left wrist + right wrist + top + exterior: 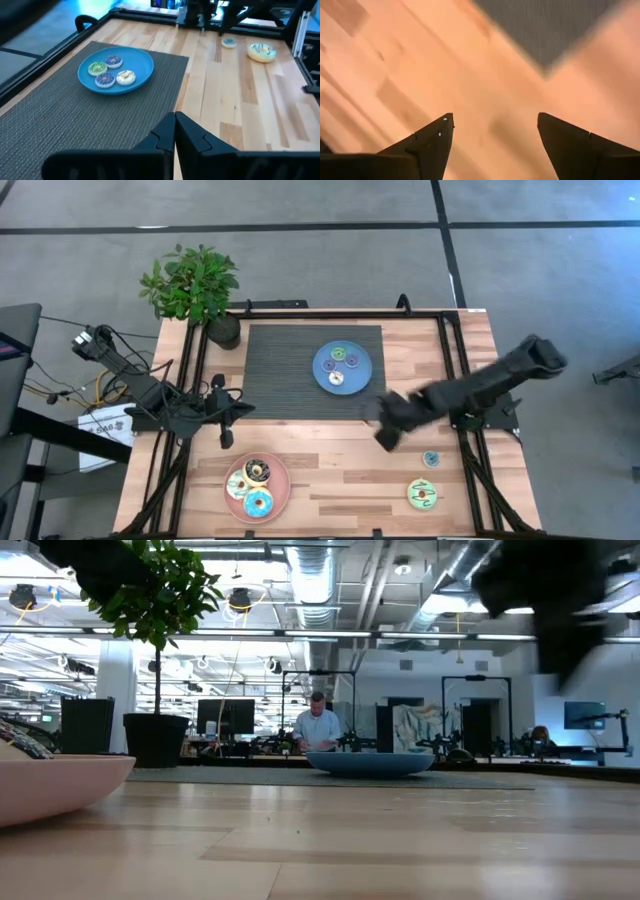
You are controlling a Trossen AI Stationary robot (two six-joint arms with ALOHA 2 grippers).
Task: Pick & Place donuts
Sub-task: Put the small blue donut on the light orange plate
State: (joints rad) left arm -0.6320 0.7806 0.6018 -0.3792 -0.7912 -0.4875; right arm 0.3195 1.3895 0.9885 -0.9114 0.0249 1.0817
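On the blue plate (342,367) (116,70) lie several coin-small donuts: green (97,67), purple (114,61), blue (105,79), cream (125,76). The pink plate (257,485) carries large dark brown (257,470), blue (258,503) and white (237,485) donuts. A large green-iced donut (423,494) (262,51) and a small teal one (431,459) (229,42) lie flat on bare wood. My right gripper (385,437) (495,120) is open and holds nothing; it hovers over the wood by the mat's near right corner. My left gripper (226,438) (175,120) is shut at the table's left side.
A dark woven mat (300,370) lies under the blue plate. A potted plant (195,290) stands at the far left corner. Black frame rails (455,370) run along both sides. Bare wood lies between the two plates. In the low view, a person (320,730) sits far behind the table.
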